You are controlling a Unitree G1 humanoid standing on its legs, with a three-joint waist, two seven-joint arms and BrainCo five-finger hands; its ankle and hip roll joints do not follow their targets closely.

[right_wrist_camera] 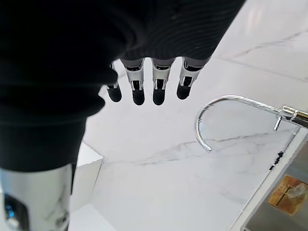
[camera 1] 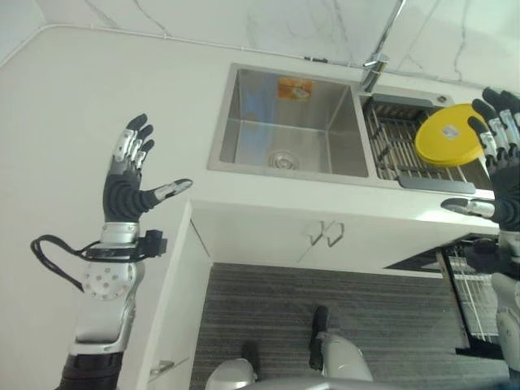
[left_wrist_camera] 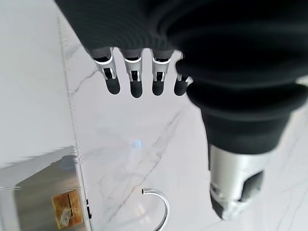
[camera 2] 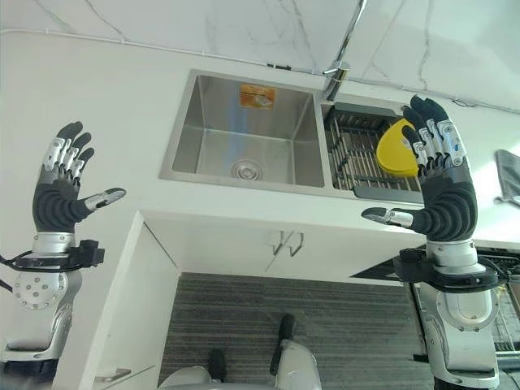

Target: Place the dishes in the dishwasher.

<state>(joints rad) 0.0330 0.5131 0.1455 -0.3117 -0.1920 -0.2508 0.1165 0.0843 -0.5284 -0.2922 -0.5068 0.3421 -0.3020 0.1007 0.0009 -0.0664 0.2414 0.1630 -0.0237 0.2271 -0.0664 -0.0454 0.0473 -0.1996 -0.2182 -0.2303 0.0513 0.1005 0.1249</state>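
Both our left hand (camera 1: 130, 183) and right hand (camera 2: 439, 183) hover spread flat and empty, while the yellow plate (camera 1: 445, 136) leans in the drying rack (camera 2: 357, 154) beside the steel sink (camera 1: 284, 122). We judge the plate could slip or catch on the rack's wires if our right hand pinches its smooth rim badly. The table (camera 1: 73, 106) is white, backed by marble wall.

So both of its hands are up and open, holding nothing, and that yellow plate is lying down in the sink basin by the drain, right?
Not quite. The yellow plate is not in the sink basin; it sits in the dish rack beside the basin, as the left eye view shows. The rest holds: the left hand and the right hand are both raised, open and empty.
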